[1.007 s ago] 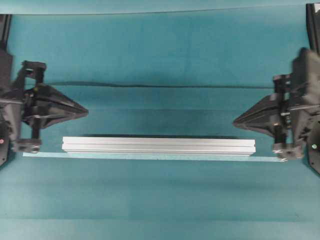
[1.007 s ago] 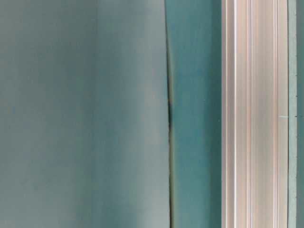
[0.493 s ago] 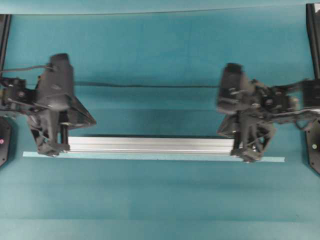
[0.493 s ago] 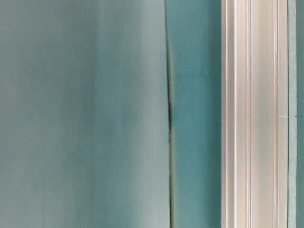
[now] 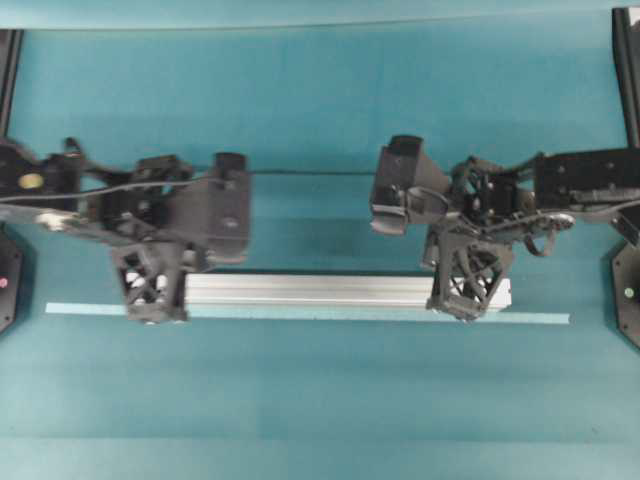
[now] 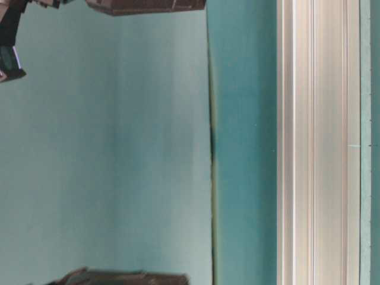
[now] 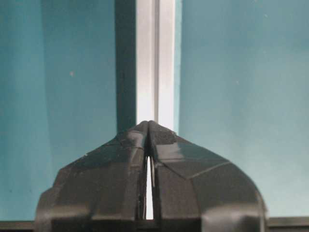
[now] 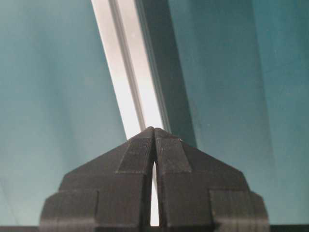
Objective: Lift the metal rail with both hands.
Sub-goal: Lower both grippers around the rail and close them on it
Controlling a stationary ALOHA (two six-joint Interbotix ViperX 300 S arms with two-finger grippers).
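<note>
The metal rail (image 5: 310, 290), a long silver grooved bar, lies flat across the middle of the teal table. My left gripper (image 5: 152, 300) hangs over the rail's left end, shut, fingertips together, nothing between them. My right gripper (image 5: 465, 300) hangs over the rail near its right end, also shut and empty. In the left wrist view the rail (image 7: 154, 58) runs straight ahead from the left gripper's (image 7: 147, 123) closed tips. In the right wrist view the rail (image 8: 125, 72) slants away from the right gripper's (image 8: 153, 129) closed tips. The table-level view shows the rail (image 6: 317, 142) as a vertical band.
A thin pale-teal tape strip (image 5: 545, 319) lies along the rail's near side and sticks out past both ends. A dark seam (image 5: 310, 172) crosses the cloth behind the rail. Black arm parts (image 6: 142, 6) show at the top and bottom edges of the table-level view.
Both arms have swung in from the table's sides and turned down over the rail's ends. The jaws stayed shut. The rail has not moved.
</note>
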